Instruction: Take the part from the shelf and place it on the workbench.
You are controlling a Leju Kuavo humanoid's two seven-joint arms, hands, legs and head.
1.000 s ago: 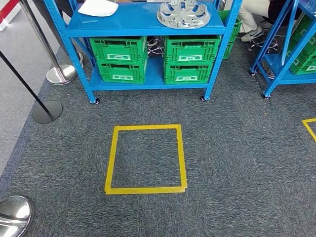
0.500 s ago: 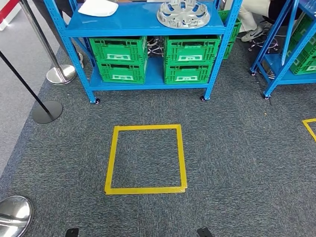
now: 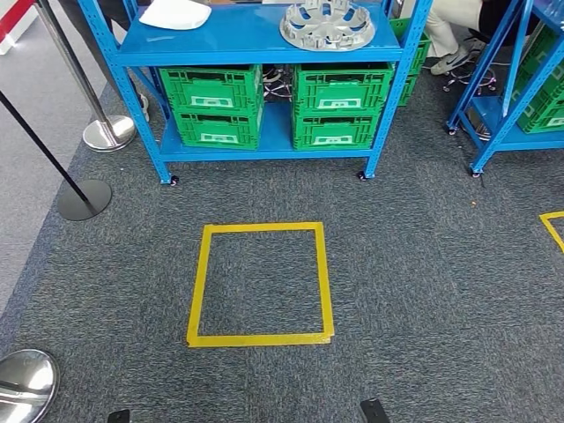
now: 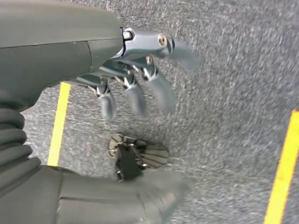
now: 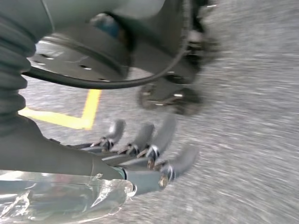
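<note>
The part, a round silver wheel cover with several spokes, lies on the upper deck of the blue shelf, right of centre, far ahead of me in the head view. A flat white piece lies on the same deck to its left. My left hand hangs over grey carpet with its fingers spread and nothing in it. My right hand also hangs above the carpet, fingers apart and lightly bent, holding nothing. Both wrist views are blurred.
Green crates fill the shelf's lower level. A yellow taped square marks the carpet between me and the shelf. Barrier posts stand at the left, a chrome base near left. Another blue shelf stands at the right; a person's shoe shows behind.
Two small dark bits of my own body have come up at the bottom edge of the head view and drifted slightly apart. The shelf and the part have not moved.
</note>
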